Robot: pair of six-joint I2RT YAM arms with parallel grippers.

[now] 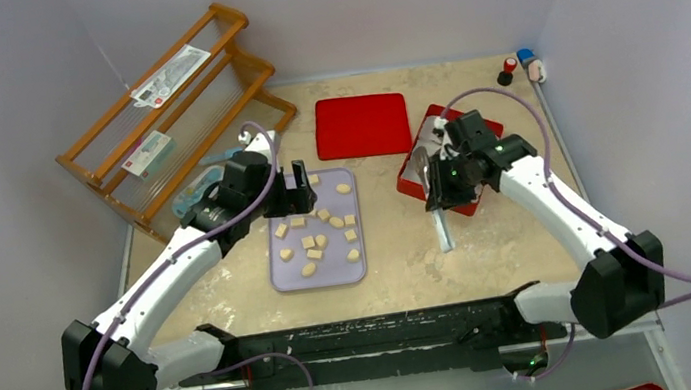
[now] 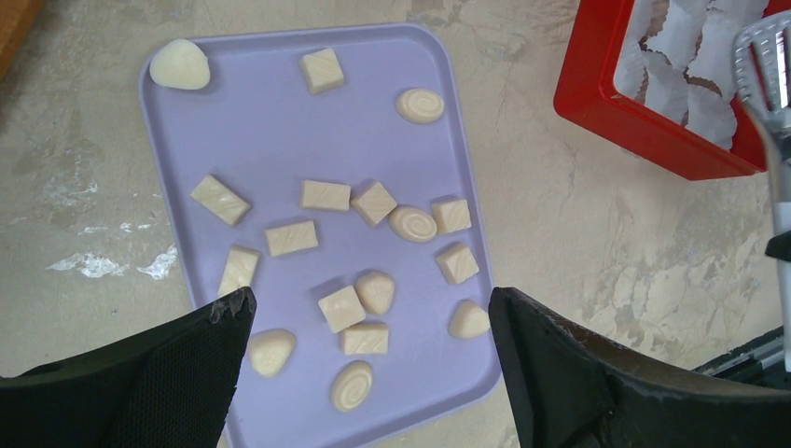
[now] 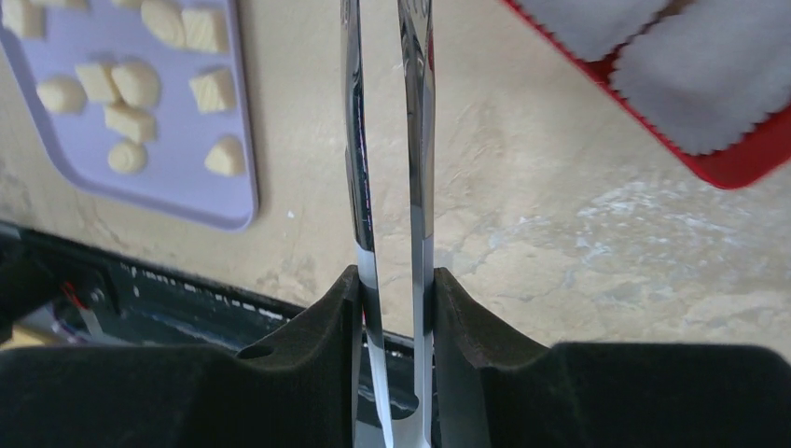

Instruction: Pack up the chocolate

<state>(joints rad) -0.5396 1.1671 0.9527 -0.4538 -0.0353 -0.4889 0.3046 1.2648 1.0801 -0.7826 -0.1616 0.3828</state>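
Note:
Several pale tan chocolate pieces (image 1: 312,242) lie loose on a lilac tray (image 1: 282,279). My left gripper (image 1: 300,189) hovers open and empty over the tray's far end; its wrist view shows the chocolate pieces (image 2: 341,308) on the tray (image 2: 280,121) between the fingers (image 2: 368,301). My right gripper (image 1: 436,188) is shut on metal tongs (image 1: 443,228) beside an open red box (image 1: 408,185). The right wrist view shows the tongs (image 3: 415,140) clamped in the gripper (image 3: 396,280), and the box (image 3: 746,159) lined with white paper cups (image 3: 709,84).
A flat red lid (image 1: 363,125) lies behind the tray. A wooden rack (image 1: 169,107) stands at the back left with a blue packet (image 1: 200,189) beside it. Small bottles (image 1: 521,66) stand at the back right. A black rail (image 1: 380,332) runs along the near edge.

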